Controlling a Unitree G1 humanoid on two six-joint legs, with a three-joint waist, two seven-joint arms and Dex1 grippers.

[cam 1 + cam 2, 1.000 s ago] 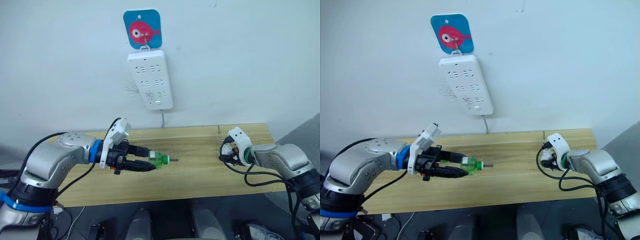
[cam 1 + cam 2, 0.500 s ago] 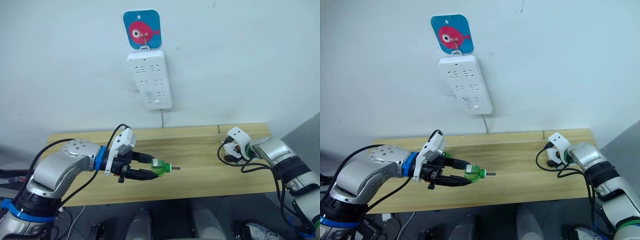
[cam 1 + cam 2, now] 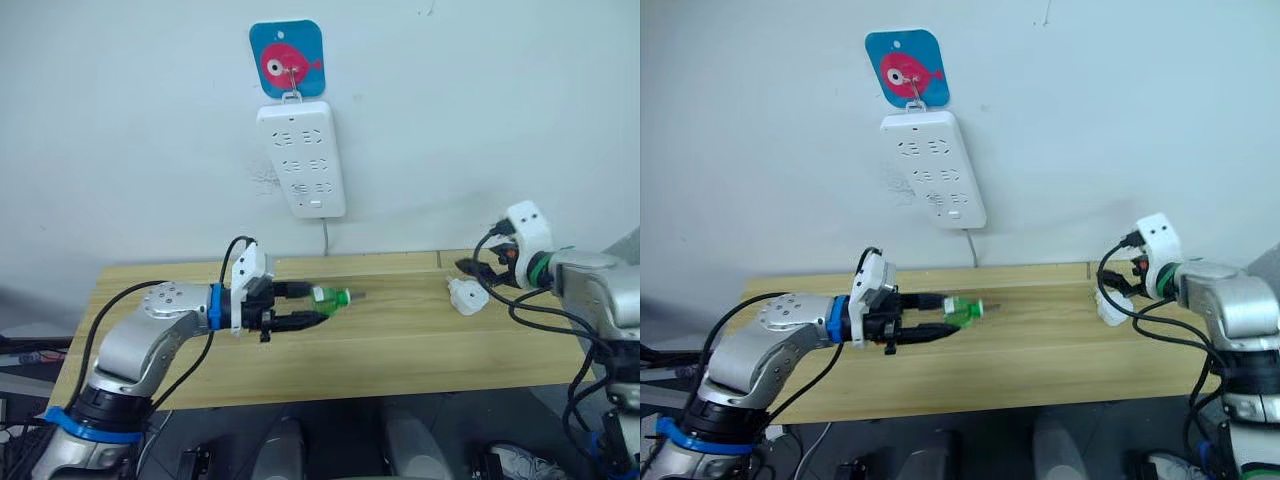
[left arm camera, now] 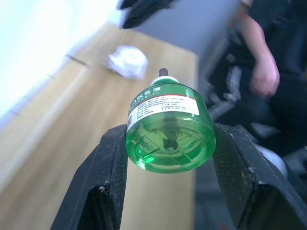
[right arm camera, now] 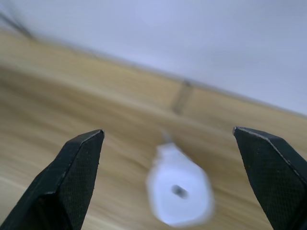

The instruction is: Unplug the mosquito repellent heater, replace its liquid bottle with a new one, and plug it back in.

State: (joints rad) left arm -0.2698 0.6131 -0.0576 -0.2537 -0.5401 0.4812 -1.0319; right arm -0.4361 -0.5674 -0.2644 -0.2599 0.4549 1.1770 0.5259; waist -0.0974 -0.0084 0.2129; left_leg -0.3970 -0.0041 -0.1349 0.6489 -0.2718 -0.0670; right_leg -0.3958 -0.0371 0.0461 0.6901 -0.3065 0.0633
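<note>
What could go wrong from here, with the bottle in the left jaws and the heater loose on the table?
1. The mosquito repellent heater lies free near the table's right end, with the right gripper open above it; a clumsy regrasp could knock it off.
2. The left gripper pinches the round green bottle by its sides, wick out; it might slip or twist during insertion.

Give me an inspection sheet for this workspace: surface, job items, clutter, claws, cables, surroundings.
Surface: wooden table, bare around the items.
Job's things: heater lying loose on the table's right end; green bottle held above the table.
Clutter: nothing seen.
Claws: left claw shut on the bottle; right claw open, just above the heater.
Cables: black leads loop along both arms; the strip's cord drops behind the table.
Surroundings: power strip hung on the wall under a fish hook plate; a seated person nearby.
</note>
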